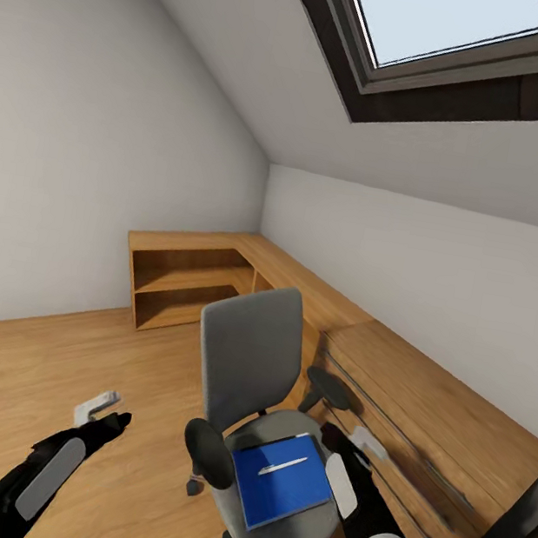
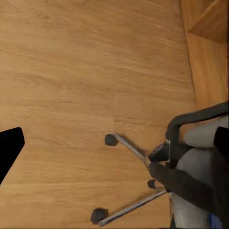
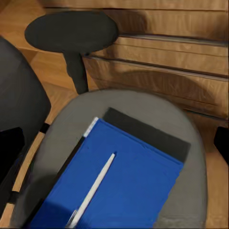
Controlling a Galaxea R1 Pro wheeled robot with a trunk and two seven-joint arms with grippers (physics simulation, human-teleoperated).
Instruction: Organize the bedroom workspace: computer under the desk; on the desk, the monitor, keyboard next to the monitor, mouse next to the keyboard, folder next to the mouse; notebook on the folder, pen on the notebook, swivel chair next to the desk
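Facing the swivel chair (image 1: 262, 409) in the lower centre of the head view, the robot is judged to be at the step of clearing the folder (image 1: 280, 480) from the seat. The bright blue folder is seen lying flat on the grey padded seat, with a white pen (image 1: 282, 465) resting on it. A long light-wood bench (image 1: 423, 393) with drawer fronts runs along the right wall, and open shelving (image 1: 183, 280) is set in the far corner under a sloped ceiling with a skylight (image 1: 435, 25). The left tool (image 1: 102, 416) is held over the plank floor at lower left; the right tool (image 1: 352, 447) is held just beside the seat's right edge. How far either is spread cannot be told here.

In the left wrist view, the chrome five-star base (image 2: 131, 181) with black casters is shown on matt wood-grain floor (image 2: 86, 71); nothing lies between the dark finger tips at the frame edges, so that tool is taken as spread wide and empty.

In the right wrist view, the folder is seen from above, smooth and rectangular, lying on the grey seat with its shadow showing beyond it. The right tool's tips sit wide apart at the frame's sides, holding nothing. A lowering onto the pen or the folder's edge is judged to be called for next.
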